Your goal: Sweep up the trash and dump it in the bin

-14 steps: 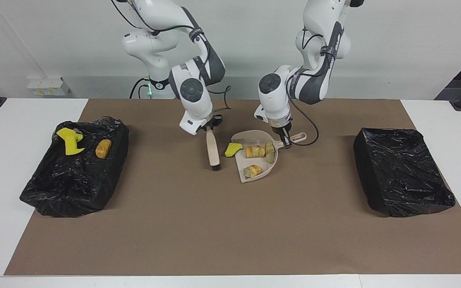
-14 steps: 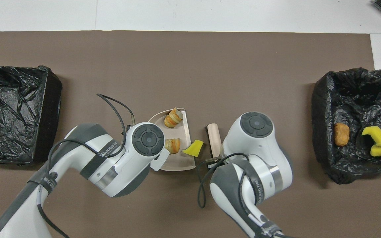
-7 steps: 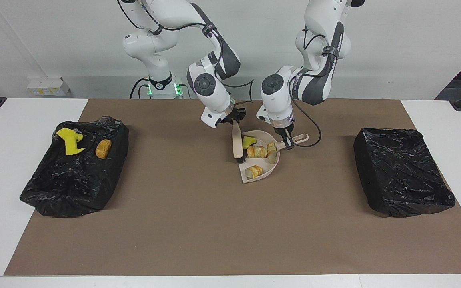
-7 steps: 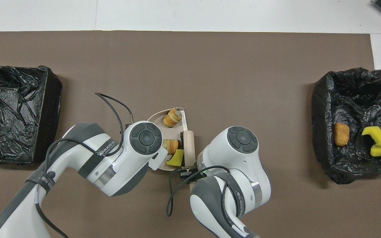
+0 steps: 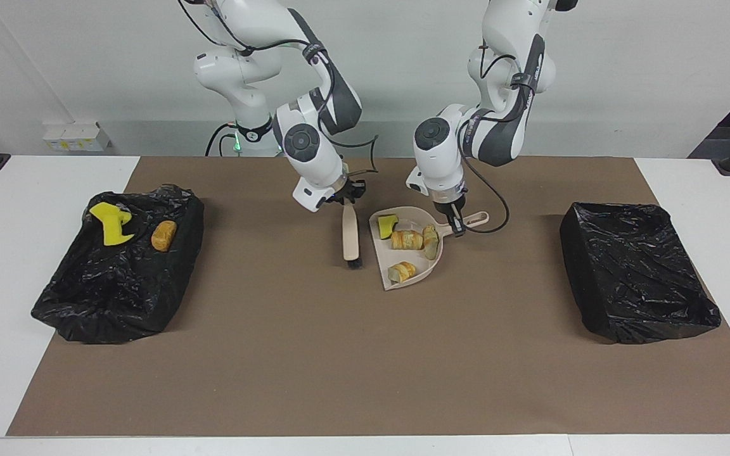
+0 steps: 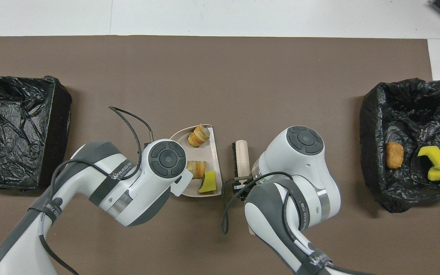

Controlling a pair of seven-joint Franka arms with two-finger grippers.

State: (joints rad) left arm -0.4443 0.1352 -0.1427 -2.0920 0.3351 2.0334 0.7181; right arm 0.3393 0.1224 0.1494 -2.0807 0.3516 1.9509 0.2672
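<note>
A beige dustpan [image 5: 417, 258] lies mid-mat, its handle held by my shut left gripper [image 5: 454, 223]. In the pan rest pieces of trash: a yellow sponge chunk [image 5: 388, 225] [image 6: 207, 182] and three tan bread-like lumps [image 5: 406, 240] [image 6: 199, 136]. Beside the pan's mouth, toward the right arm's end, a beige brush [image 5: 351, 235] [image 6: 241, 156] points bristle end down at the mat, with my right gripper [image 5: 347, 199] shut on its handle. The overhead view hides my left gripper under its own wrist.
A black-lined bin [image 5: 118, 278] [image 6: 372, 126] at the right arm's end holds a yellow sponge piece [image 5: 110, 221] and a brown lump [image 5: 163, 234]. Another black-lined bin [image 5: 637, 272] [image 6: 13, 130] stands at the left arm's end. A brown mat covers the table.
The brush pushed the yellow sponge chunk from the mat into the dustpan, then drew back toward the right arm's end. The dustpan barely moved.
</note>
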